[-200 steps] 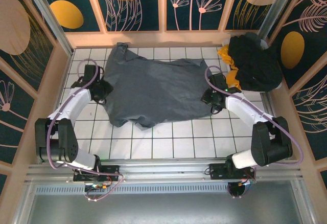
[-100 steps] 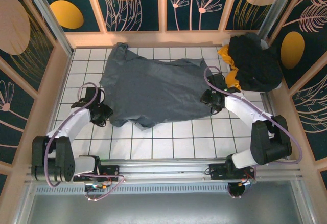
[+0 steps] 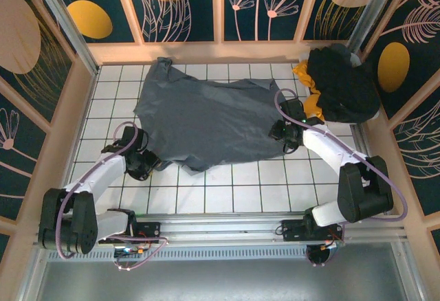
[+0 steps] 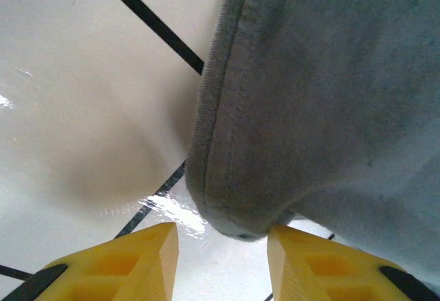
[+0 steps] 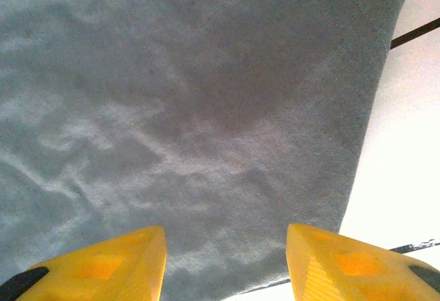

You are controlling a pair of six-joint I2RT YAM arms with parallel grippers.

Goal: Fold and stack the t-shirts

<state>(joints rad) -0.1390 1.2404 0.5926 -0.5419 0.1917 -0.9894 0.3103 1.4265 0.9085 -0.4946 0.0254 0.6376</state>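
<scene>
The grey-blue t-shirt (image 3: 206, 119) lies spread and slightly rumpled across the far middle of the tiled worktop (image 3: 227, 191). I judge it light, limp and easy to drag, so it should be pinched at a stitched edge, not mid-panel. Its near-left stitched corner (image 4: 234, 218) sits just ahead of my left end effector (image 4: 221, 246), whose fingers are apart with nothing gripped. My right end effector (image 5: 227, 253) hovers released over the shirt's right edge. Bare tiles on the near side give folding room. The black t-shirt (image 3: 344, 84) and yellow-orange t-shirt (image 3: 307, 88) crowd the far right.
</scene>
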